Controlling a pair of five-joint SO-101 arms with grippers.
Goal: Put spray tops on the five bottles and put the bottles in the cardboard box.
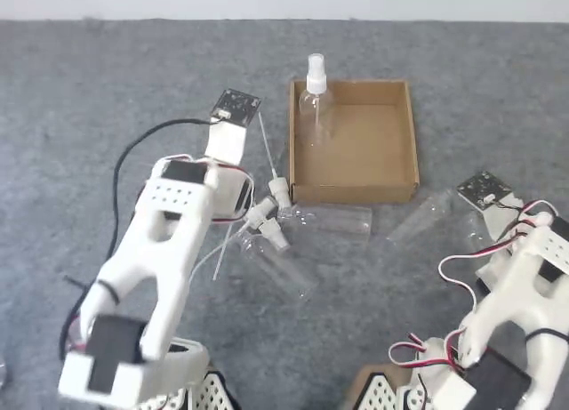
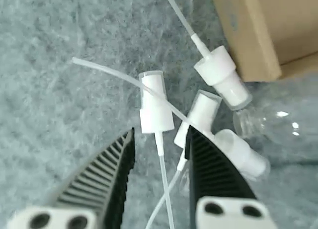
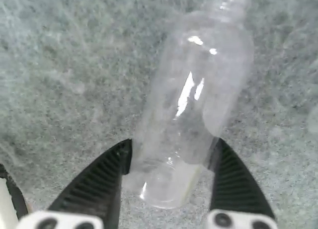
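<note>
Centre of the left wrist view, a loose spray top [image 2: 156, 102] lies on the grey worktop [image 2: 59, 65]. Its dip tube runs back between the tips of the left claw [image 2: 160, 133], which is spread and empty, just short of it. More tops [image 2: 221, 77] lie just beside it, near a clear bottle [image 2: 271, 122]; the cardboard box [image 2: 248, 40] corner is upper right.

High view, upper centre: one capped bottle [image 1: 316, 92] stands inside the box.

The right claw [image 3: 172, 145] is spread either side of a lying bottle [image 3: 194, 100] at its base, pads close vs. the walls; can't tell if pressing.

Step in hand looks like picking a top. Best to pinch the white collar, not the thin tube, w/o snagging the tube crossing over it. The right claw should grip low and stand its bottle neck-up.
</note>
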